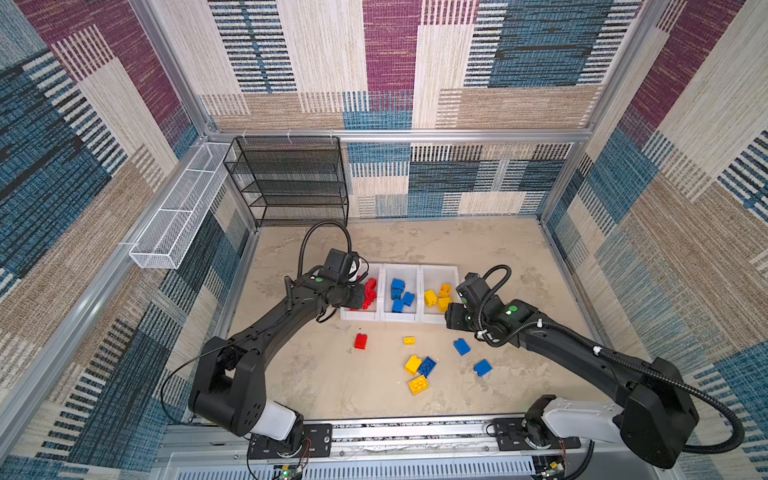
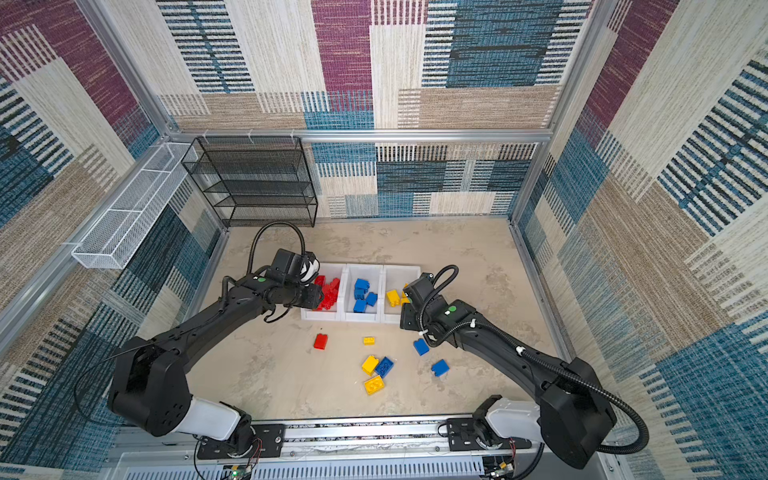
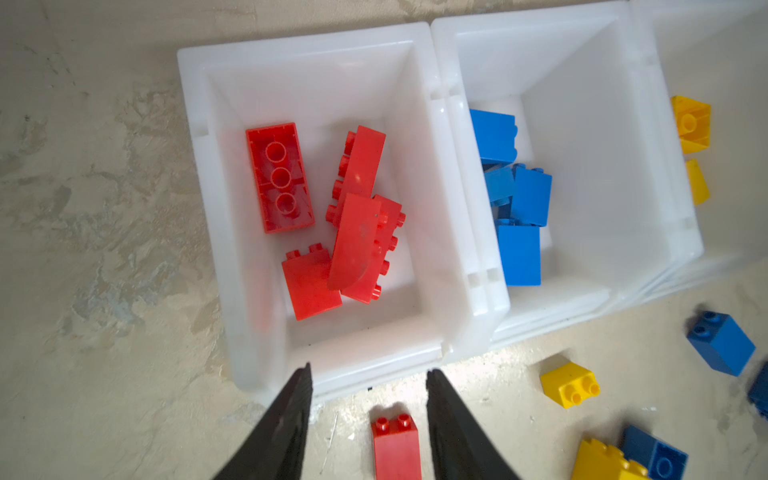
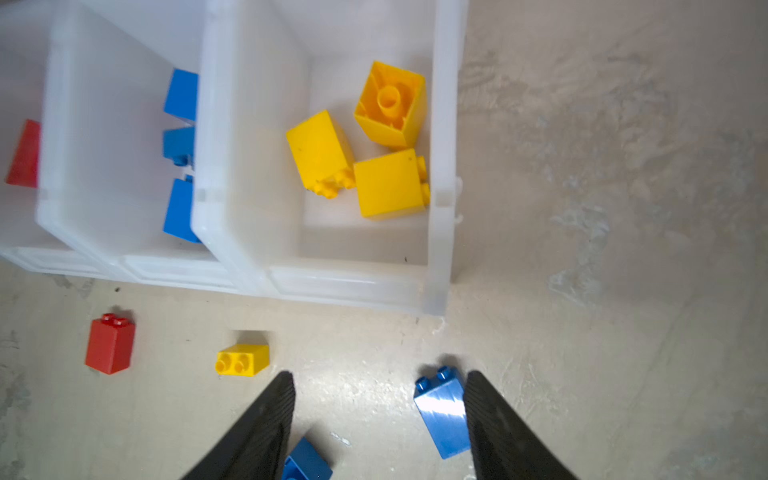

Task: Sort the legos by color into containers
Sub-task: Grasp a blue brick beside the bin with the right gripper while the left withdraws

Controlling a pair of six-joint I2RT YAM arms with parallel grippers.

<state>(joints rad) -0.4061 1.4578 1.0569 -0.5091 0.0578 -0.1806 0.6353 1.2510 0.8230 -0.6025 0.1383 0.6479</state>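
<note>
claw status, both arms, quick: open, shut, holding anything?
Left claw: open, holding nothing.
Right claw: open, holding nothing.

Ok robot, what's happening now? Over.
Left gripper and right gripper open, empty. Seven legos loose on table; bins hold red, blue, yellow apart. Nothing blocking.

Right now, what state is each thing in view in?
White plastic bin beside the left arm, holds only red studded bricks.
Middle white bin, holds only blue bricks.
White bin beside the right arm, holds only yellow bricks.
Loose red brick, on its side on the table.
Three loose yellow bricks, unsorted.
Three loose blue bricks, unsorted.
Left gripper, open, empty.
Right gripper, open, empty.
</note>
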